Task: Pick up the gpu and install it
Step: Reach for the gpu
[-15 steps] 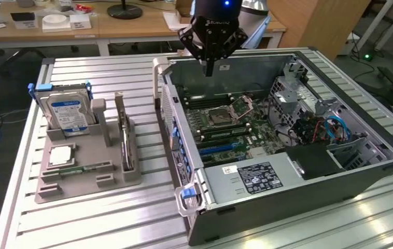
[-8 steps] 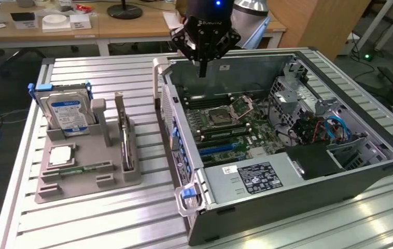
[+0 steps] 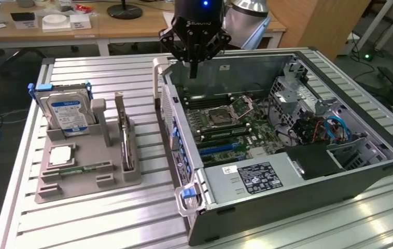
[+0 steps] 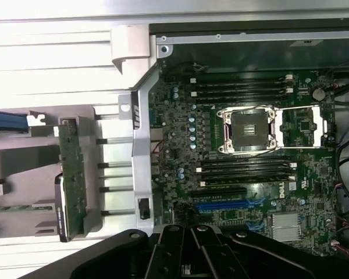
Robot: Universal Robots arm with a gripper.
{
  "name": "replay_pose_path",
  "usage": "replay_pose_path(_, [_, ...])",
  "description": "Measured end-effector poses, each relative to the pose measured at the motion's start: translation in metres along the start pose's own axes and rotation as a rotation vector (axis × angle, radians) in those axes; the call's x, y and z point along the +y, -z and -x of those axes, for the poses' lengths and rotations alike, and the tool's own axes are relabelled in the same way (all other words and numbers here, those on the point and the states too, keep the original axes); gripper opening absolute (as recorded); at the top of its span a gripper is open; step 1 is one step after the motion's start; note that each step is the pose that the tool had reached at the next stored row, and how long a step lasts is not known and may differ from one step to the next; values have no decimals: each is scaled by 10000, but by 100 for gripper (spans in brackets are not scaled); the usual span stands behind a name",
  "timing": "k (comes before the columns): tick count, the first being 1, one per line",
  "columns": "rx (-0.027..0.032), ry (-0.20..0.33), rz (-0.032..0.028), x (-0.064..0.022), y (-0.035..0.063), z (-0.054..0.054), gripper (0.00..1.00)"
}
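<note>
One claw (image 3: 193,72), pinched closed and empty, hovers over the one open computer case (image 3: 307,189). One gpu (image 3: 123,140) stands on edge, untouched, in the grey holder (image 3: 51,192) beside one hard drive (image 3: 66,114), on the surface (image 3: 113,218).

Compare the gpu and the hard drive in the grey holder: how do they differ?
The hard drive is a thick silver block with a blue-white label; the gpu is a thin dark card. The hard drive stands at the exterior view's left of the holder; the gpu stands nearer the computer case. Both stand on edge in the holder.
</note>
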State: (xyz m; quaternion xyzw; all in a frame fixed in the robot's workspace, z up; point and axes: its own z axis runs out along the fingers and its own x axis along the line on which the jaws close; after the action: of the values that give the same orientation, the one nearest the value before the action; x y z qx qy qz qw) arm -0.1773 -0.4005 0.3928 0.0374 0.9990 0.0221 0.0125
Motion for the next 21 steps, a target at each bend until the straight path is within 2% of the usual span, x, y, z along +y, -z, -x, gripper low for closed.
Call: replay_pose_path(21, [3,0,0,-59,7,-470,11])
